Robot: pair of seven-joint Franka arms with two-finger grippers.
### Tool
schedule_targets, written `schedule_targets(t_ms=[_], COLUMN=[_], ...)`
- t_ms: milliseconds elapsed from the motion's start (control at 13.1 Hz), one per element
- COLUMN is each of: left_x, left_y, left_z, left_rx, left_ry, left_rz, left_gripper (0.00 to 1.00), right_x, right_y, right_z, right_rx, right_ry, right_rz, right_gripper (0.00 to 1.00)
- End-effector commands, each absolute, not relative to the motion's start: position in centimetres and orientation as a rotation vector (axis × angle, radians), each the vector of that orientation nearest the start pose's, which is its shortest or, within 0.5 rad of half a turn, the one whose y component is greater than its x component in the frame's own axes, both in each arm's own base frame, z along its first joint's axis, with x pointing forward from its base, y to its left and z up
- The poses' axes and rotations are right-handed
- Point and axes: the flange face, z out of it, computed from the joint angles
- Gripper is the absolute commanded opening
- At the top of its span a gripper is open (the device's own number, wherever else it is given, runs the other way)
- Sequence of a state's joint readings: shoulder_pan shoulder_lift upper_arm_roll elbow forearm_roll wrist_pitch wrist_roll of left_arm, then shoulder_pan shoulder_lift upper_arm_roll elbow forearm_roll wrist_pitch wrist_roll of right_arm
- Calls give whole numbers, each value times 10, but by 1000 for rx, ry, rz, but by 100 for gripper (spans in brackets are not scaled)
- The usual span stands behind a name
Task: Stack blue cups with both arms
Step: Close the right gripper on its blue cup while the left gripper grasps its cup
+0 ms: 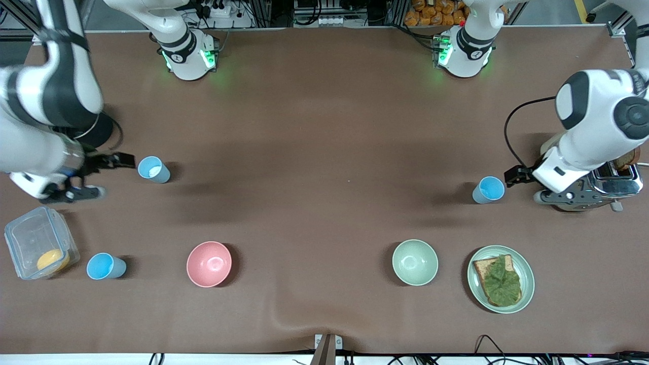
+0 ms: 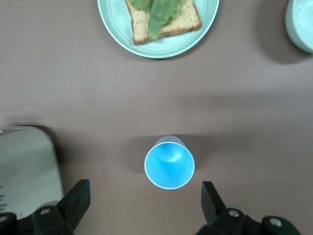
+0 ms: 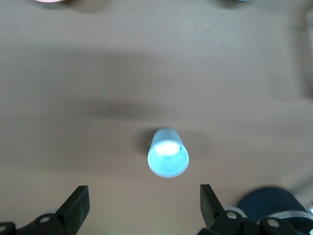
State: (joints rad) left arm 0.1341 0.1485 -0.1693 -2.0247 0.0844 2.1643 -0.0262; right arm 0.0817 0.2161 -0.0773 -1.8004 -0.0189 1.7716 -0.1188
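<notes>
A paler blue cup (image 1: 153,169) with a whitish patch inside stands upright toward the right arm's end of the table. My right gripper (image 1: 104,176) is open beside it, just short of it; in the right wrist view the cup (image 3: 168,152) stands ahead of the open gripper (image 3: 144,205). A brighter blue cup (image 1: 489,189) stands upright toward the left arm's end. My left gripper (image 1: 525,185) is open beside it; in the left wrist view the cup (image 2: 169,163) is ahead of the gripper (image 2: 145,205). A third blue cup (image 1: 105,266) stands nearer the front camera.
A pink bowl (image 1: 209,263), a pale green bowl (image 1: 415,262) and a green plate (image 1: 527,284) with toast and lettuce stand nearer the front camera. A chrome toaster (image 1: 598,187) is right by the left gripper. A clear lidded box (image 1: 30,238) sits by the third cup.
</notes>
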Motion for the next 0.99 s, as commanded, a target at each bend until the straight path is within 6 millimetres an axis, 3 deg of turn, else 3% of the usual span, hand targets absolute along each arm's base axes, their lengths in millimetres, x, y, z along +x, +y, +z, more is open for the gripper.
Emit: schedule_targets(t_ms=[0, 76, 153, 458, 917], left_x=[575, 579, 581, 570, 568], left_y=[-15, -9, 10, 12, 10], left_z=[362, 346, 335, 276, 258], left_rx=[-3089, -3096, -3102, -3122, -3135], left_ry=[55, 34, -12, -18, -25], left_rz=[17, 29, 18, 42, 83], left_gripper=[100, 100, 100, 100, 100], right_x=[566, 557, 549, 528, 500], right_y=[13, 16, 16, 13, 7], right_z=[349, 332, 319, 285, 275], right_rx=[-3131, -3135, -3136, -3136, -3133], right_ry=[-215, -227, -228, -227, -232], right_rz=[373, 345, 330, 320, 293], right_gripper=[100, 100, 100, 100, 100])
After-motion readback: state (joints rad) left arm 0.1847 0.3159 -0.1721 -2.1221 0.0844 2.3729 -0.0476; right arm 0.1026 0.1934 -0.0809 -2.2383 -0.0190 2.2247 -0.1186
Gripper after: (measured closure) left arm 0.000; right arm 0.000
